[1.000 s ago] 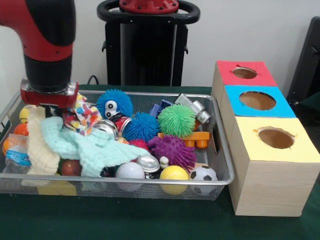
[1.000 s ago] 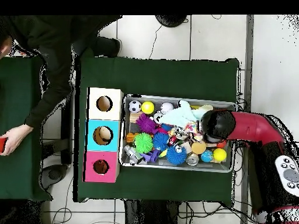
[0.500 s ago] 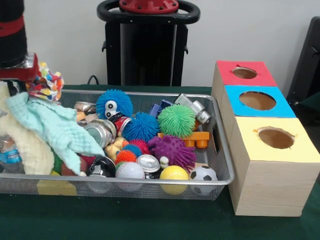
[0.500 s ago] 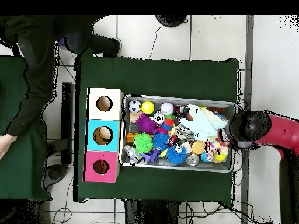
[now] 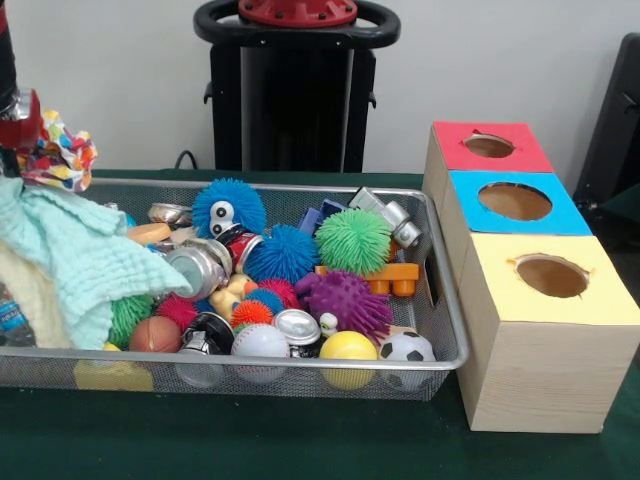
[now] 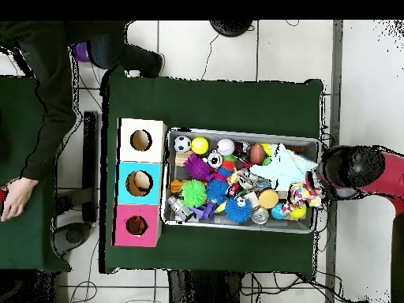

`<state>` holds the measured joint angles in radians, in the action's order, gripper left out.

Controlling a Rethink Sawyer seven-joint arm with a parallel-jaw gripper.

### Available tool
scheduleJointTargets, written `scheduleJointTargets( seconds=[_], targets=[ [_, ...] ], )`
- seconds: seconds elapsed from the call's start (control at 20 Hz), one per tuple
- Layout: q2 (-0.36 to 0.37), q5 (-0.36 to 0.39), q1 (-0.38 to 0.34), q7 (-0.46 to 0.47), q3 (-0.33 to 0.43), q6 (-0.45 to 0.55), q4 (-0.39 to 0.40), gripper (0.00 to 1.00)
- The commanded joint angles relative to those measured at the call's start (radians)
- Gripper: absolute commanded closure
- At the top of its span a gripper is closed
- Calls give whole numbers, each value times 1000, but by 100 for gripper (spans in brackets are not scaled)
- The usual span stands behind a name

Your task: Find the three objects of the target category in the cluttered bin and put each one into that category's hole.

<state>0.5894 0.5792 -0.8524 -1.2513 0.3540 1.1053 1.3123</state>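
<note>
Cloths have shifted most: against the earlier frames the mint cloth (image 5: 85, 262) and cream cloth (image 5: 30, 300) now bunch at the bin's end away from the boxes, trailing over its rim, where before they lay spread across the toys.

Worktop (image 5: 300, 440): green cover, unchanged. Wire bin (image 5: 440, 330) and the three boxes, red-topped (image 5: 490, 146), blue-topped (image 5: 514, 202) and yellow-topped (image 5: 551, 275), have not moved.

Arm: withdrawn past the bin's end since the earlier frames. Front view shows only a red and black sliver at the picture's edge; overhead shows the wrist (image 6: 351, 167) outside the bin rim.

Gripper (image 5: 10, 160): hidden behind cloth and frame edge in the front view, but closed. A patterned multicolour cloth (image 5: 55, 158) hangs just beside it, raised above the bin; whether it is gripped or merely snagged is not clear.

Newly uncovered: a silver can (image 5: 195, 268), a brown ball (image 5: 153, 334), an orange spiky ball (image 5: 250, 312), a red spiky ball (image 5: 180, 310).

Target category is not given. Judgement: this reads as a clearing move, not a pick. Nothing sits over any hole. Candidates are still in the bin: spiky balls (blue (image 5: 228, 207), green (image 5: 352, 241), purple (image 5: 345, 300)) and smooth ones (yellow (image 5: 348, 348), soccer (image 5: 407, 348), baseball (image 5: 260, 341)).
</note>
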Motion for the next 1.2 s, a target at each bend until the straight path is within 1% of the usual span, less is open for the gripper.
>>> scheduleJointTargets(
  seconds=[0.05, 0.2, 0.3, 0.45, 0.55, 0.75, 1.0, 1.2],
  targets=[
    [-4, -11, 6, 271, 96, 109, -28, 100],
    [1, -29, 3, 269, 104, 141, -46, 100],
    [0, -46, 1, 245, 110, 133, -44, 100],
    [-11, -52, 16, 181, 103, 93, -23, 100],
    [-12, -50, 29, 130, 92, 49, 8, 100],
    [-33, -31, 60, 53, 69, -27, 35, 100],
    [-48, -29, 71, 38, 56, -32, 28, 100],
    [-54, -32, 72, 45, 53, -27, 22, 100]
  ],
)
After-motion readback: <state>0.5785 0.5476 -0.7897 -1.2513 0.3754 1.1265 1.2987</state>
